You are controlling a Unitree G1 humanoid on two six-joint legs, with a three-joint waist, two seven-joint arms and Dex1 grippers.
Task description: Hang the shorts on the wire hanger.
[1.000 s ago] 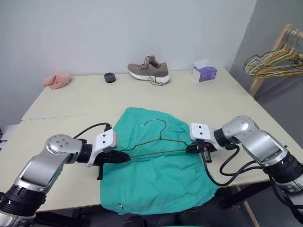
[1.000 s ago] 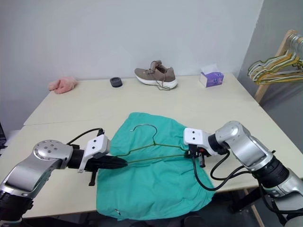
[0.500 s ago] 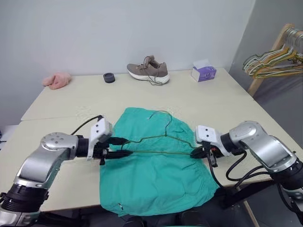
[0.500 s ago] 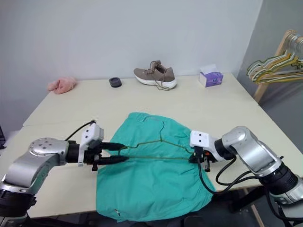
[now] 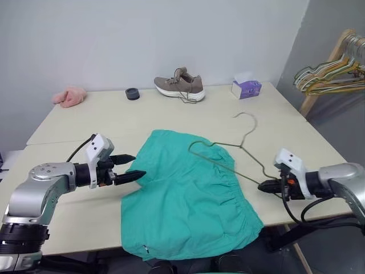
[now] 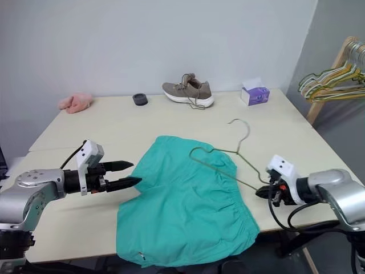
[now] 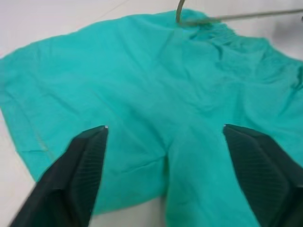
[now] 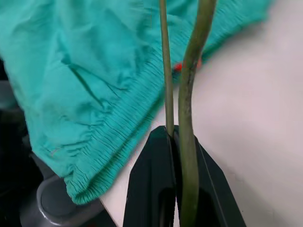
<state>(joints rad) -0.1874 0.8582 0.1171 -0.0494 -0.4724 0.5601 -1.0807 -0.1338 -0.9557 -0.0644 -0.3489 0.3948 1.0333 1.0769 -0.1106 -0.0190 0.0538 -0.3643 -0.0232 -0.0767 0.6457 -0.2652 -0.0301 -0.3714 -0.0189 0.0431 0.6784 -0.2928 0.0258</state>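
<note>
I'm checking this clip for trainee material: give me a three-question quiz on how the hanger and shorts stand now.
1. True or false: the left gripper is open, with nothing between its fingers.
2. Which gripper holds the thin dark olive-green wire hanger? A) left B) right C) neither
3. Fill in: the hanger's free corner lies over the teal-green fabric shorts, while its hook points toward the ____ tissue box.

Key:
1. True.
2. B: the right gripper is shut on the hanger's corner, past the shorts' edge on the cream table.
3. Purple.
</note>
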